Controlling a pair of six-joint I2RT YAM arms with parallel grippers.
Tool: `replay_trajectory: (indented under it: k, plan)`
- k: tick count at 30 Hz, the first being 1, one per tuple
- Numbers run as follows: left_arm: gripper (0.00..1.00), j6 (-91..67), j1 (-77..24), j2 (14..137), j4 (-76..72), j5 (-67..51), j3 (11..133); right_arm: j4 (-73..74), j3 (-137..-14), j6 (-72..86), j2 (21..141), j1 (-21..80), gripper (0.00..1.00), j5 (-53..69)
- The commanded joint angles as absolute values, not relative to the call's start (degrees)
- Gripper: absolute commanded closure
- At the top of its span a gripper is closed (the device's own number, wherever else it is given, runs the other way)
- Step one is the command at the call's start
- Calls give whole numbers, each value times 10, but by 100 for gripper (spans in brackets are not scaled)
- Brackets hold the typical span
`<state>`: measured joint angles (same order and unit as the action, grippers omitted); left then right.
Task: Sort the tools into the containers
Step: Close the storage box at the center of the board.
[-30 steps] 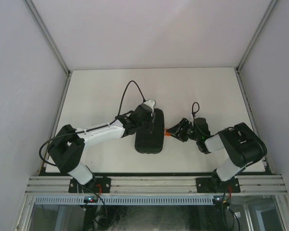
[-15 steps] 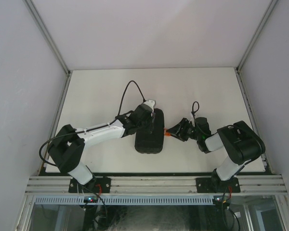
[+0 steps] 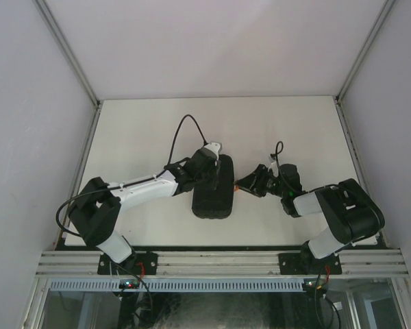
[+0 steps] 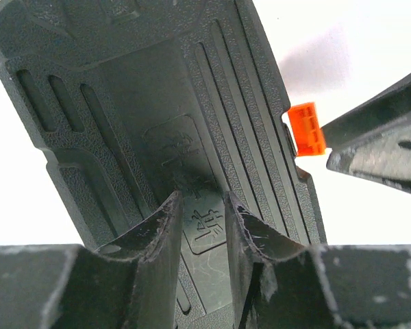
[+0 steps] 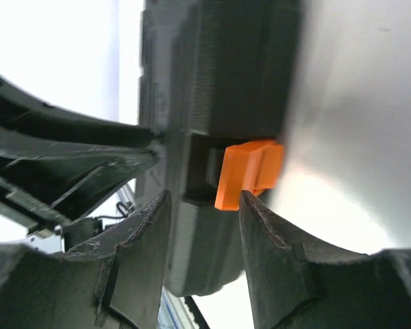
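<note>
Roughly near-far tool case point(image 3: 212, 199), latch point(image 3: 238, 185) rightward.

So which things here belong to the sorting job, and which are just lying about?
Job: case; orange latch; left gripper; right gripper. No tools show.
Just there: table; walls.

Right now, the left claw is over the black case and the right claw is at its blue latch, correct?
The latch is orange, not blue; the right wrist view shows it at the right claw. The left claw is over the case.
</note>
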<state>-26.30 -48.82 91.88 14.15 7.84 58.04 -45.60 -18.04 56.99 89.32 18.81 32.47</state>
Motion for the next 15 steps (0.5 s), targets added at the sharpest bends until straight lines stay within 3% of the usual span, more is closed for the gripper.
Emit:
replay_trajectory:
  k: [1, 15]
  plan:
    - [66, -276, -499, 964, 204, 7, 543, -509, -208, 577, 865, 205, 56, 370]
    - [66, -276, -500, 960, 204, 7, 541, -418, -232, 535, 875, 219, 59, 325]
